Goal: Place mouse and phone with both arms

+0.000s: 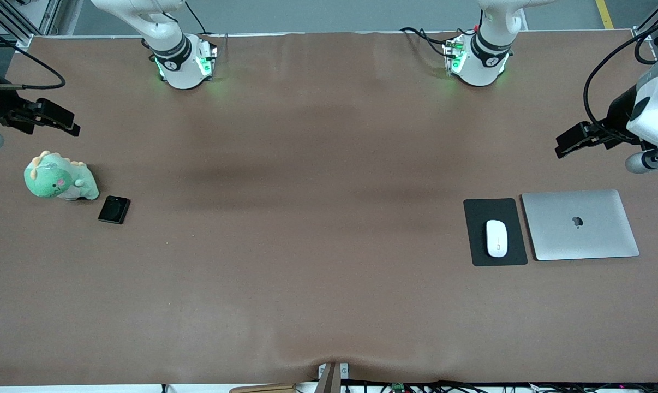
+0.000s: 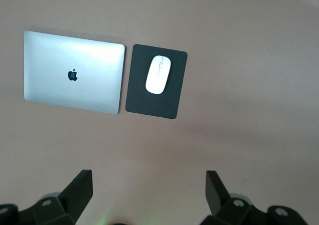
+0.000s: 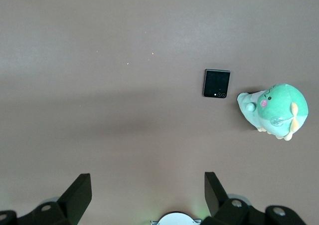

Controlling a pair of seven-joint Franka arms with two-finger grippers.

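Observation:
The white mouse lies on a dark-grey pad toward the left arm's end of the table; it also shows in the left wrist view. The black phone lies flat toward the right arm's end, beside a green plush toy; it also shows in the right wrist view. My left gripper is open and empty, up in the air over bare table at its end. My right gripper is open and empty, up in the air over bare table at its end.
A closed silver laptop lies beside the pad, at the left arm's end. A green plush dinosaur stands beside the phone. The brown table cover is bare across the middle.

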